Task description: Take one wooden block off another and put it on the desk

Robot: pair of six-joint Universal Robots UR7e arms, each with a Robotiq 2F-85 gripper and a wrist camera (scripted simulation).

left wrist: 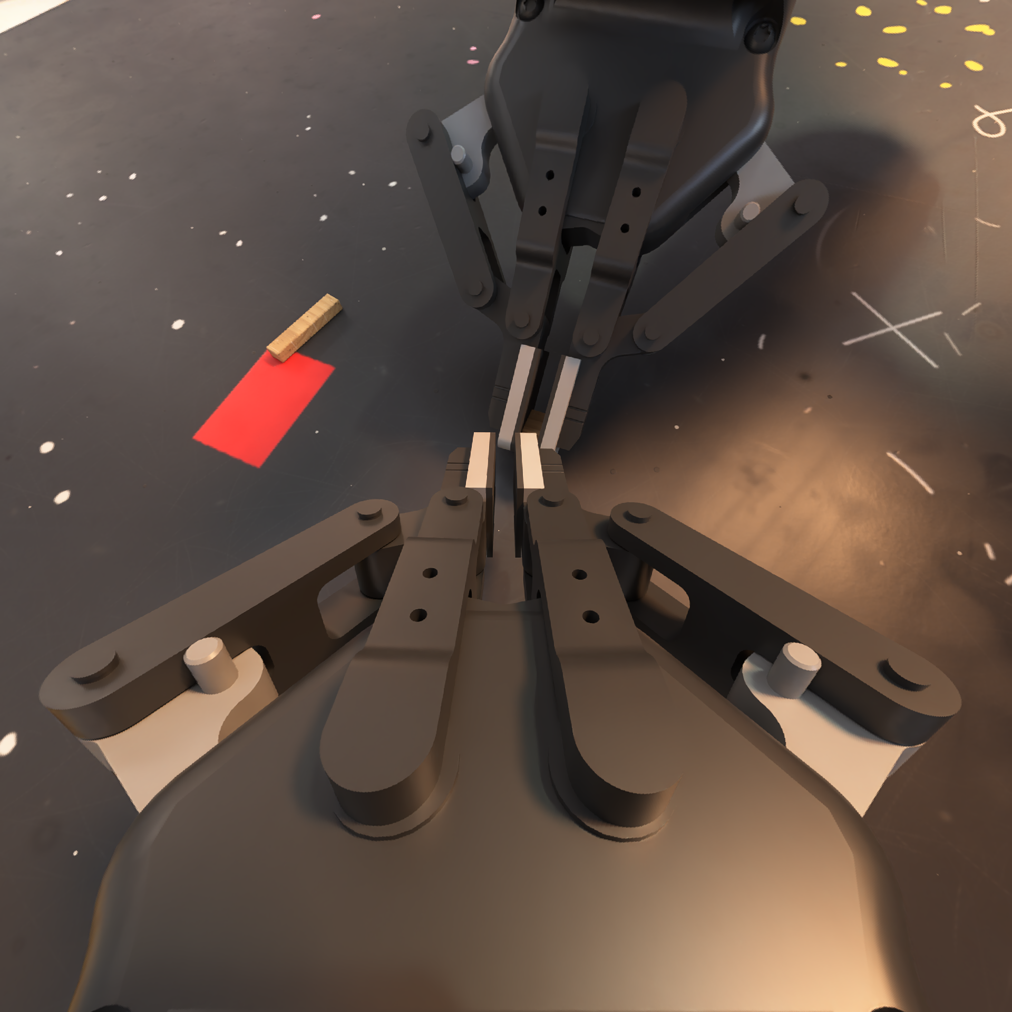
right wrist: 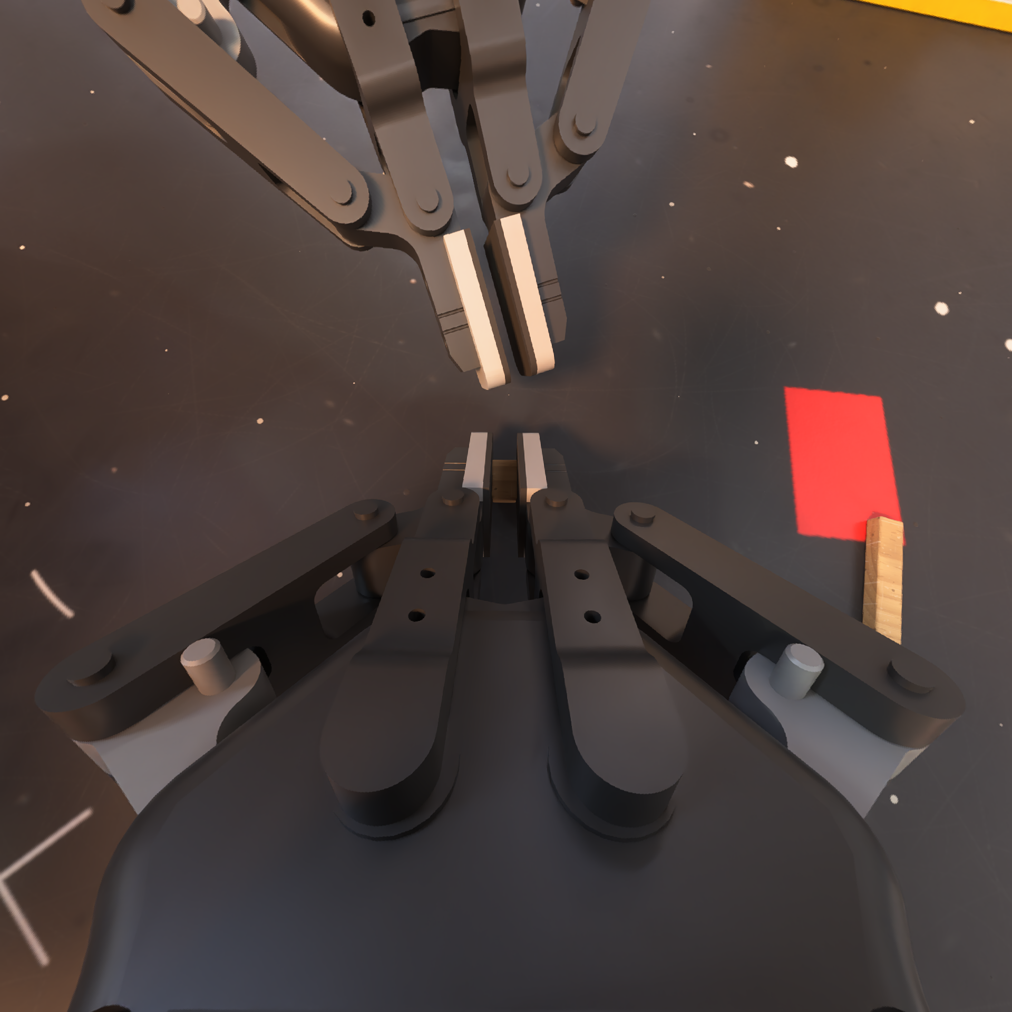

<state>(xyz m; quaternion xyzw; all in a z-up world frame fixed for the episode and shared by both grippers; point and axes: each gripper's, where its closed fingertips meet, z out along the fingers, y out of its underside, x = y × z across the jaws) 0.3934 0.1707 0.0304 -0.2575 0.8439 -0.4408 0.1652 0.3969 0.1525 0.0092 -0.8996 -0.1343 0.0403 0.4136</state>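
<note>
My right gripper (right wrist: 504, 438) is shut on a small wooden block (right wrist: 504, 482), held above the dark desk (right wrist: 219, 383). In the left wrist view the right gripper (left wrist: 530, 438) points toward me with the block (left wrist: 534, 420) just showing between its pads. My left gripper (left wrist: 505, 438) is shut with a narrow gap and nothing visible in it. It faces the right gripper tip to tip and shows in the right wrist view (right wrist: 517, 375). A second, longer wooden block (left wrist: 305, 327) lies flat on the desk, one end over a red rectangle (left wrist: 263, 408).
The lying block (right wrist: 883, 580) and the red rectangle (right wrist: 840, 463) are to the right in the right wrist view. The desk (left wrist: 164, 164) is dark with white specks and chalk-like marks (left wrist: 892, 328). A yellow strip (right wrist: 953, 8) runs at the far right corner.
</note>
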